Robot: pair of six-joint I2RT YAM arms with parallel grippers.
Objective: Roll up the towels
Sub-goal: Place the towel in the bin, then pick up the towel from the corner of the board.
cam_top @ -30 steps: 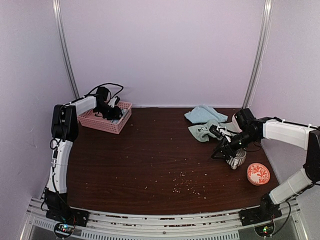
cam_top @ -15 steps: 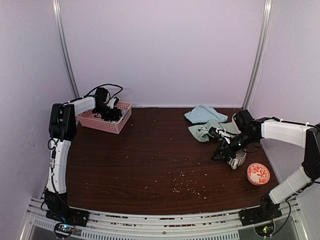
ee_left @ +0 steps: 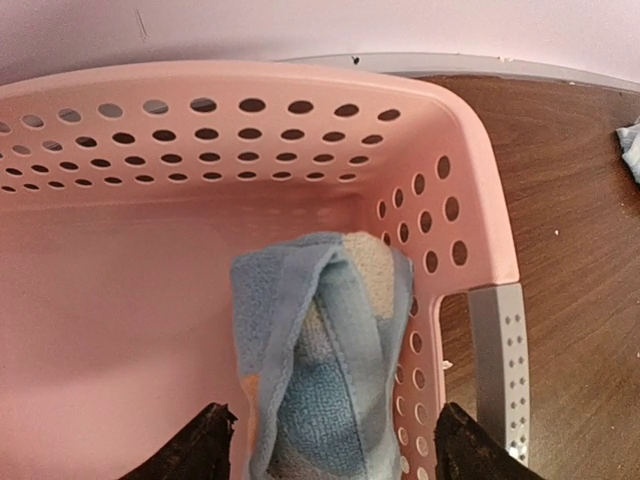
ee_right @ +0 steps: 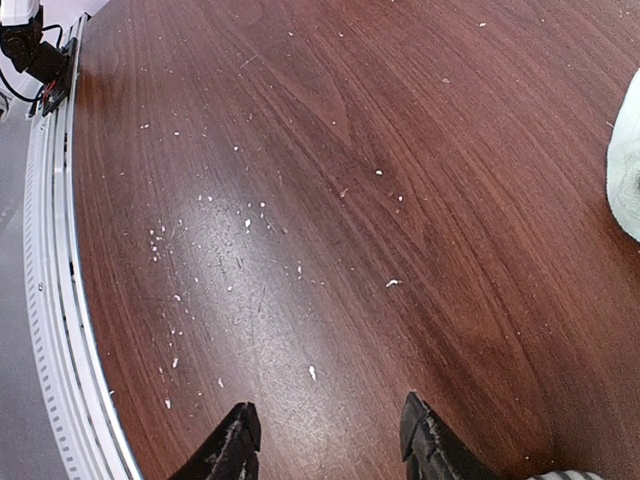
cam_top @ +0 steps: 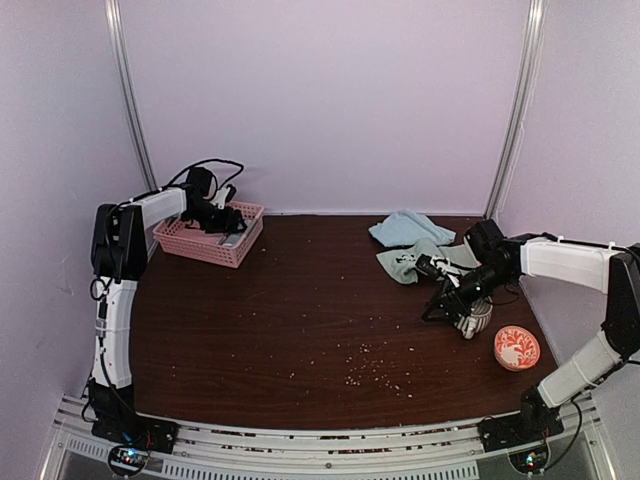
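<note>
A rolled light blue towel with pink-orange spots point(ee_left: 320, 340) lies in the pink basket point(ee_left: 130, 250), against its right wall. My left gripper point(ee_left: 340, 450) is open, with its jaws on either side of the roll's near end and clear of it. In the top view it point(cam_top: 226, 214) hovers over the basket point(cam_top: 205, 245). A plain light blue towel point(cam_top: 404, 227) and a sage green towel point(cam_top: 412, 262) lie crumpled at the back right. My right gripper point(cam_top: 440, 305) is open and empty, low over bare table point(ee_right: 330, 440). A pale towel edge point(ee_right: 626, 170) shows at the right. No pink towel is in view.
A red-patterned bowl point(cam_top: 517, 347) sits near the right edge. A white ribbed object point(cam_top: 471, 320) lies just beside my right gripper. Crumbs point(cam_top: 372, 365) are scattered over the dark wood table. The table's metal front rail point(ee_right: 50, 300) shows in the right wrist view.
My left arm has shifted slightly up and back over the basket. My right gripper has barely moved.
</note>
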